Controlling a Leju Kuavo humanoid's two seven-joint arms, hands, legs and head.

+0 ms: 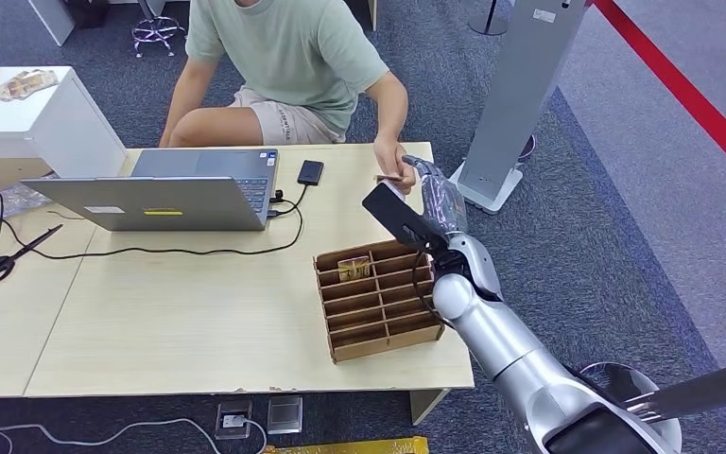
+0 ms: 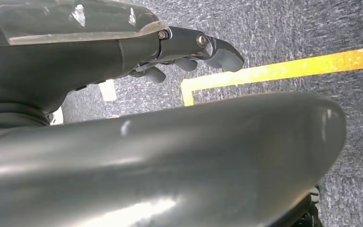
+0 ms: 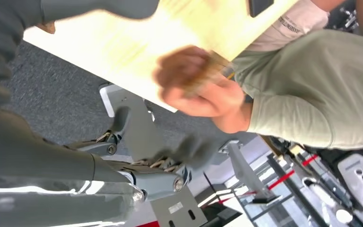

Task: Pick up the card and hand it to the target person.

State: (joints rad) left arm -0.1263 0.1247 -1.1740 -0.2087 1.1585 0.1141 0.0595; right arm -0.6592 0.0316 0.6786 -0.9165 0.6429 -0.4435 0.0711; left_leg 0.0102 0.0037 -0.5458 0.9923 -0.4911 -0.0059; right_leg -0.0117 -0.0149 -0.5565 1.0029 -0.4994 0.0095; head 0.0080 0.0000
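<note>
The person's hand (image 1: pixel 389 163) pinches the card (image 1: pixel 388 177) at nine o'clock of the right hand (image 1: pixel 423 171), whose fingers (image 3: pixel 194 149) stand apart, empty. The left hand (image 2: pixel 194 49) hangs with its fingers open, holding nothing.

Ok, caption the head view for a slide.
Person's hand takes the card beside the robot's right hand at the table.

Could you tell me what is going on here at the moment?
The robot's right hand is stretched over the far edge of the table toward a seated person, whose hand holds the card. The robot's fingers look apart, off the card. A wooden organizer with another card sits nearby. The left hand hangs over the floor.
</note>
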